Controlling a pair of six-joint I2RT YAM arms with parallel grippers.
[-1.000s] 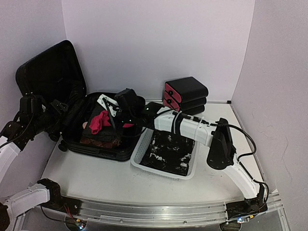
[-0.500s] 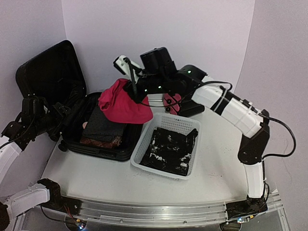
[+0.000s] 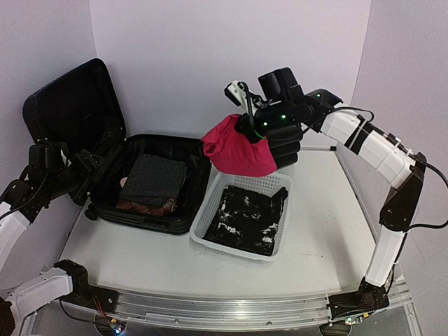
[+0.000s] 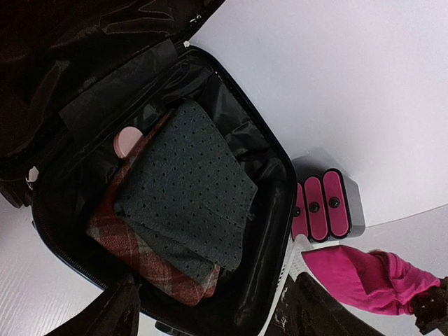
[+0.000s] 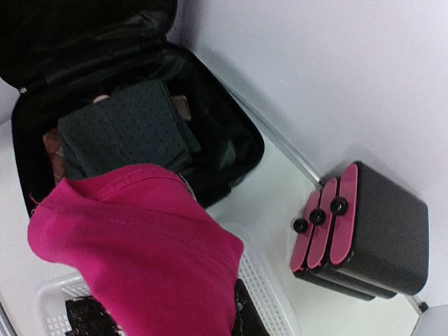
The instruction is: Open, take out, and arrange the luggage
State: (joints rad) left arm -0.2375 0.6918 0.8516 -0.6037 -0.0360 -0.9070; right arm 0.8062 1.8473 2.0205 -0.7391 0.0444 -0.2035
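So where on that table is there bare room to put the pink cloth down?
Two bare patches of table: the near strip in front of the suitcase and white basket, and the right side between basket and wall. The back is crowded: suitcase, basket and pink-fronted boxes sit close together, the pink cloth hanging above the basket's far edge.

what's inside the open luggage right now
In the luggage, a dark dotted cloth lies on a red plaid cloth, a small pink thing beside them. Anything under the stack is hidden.
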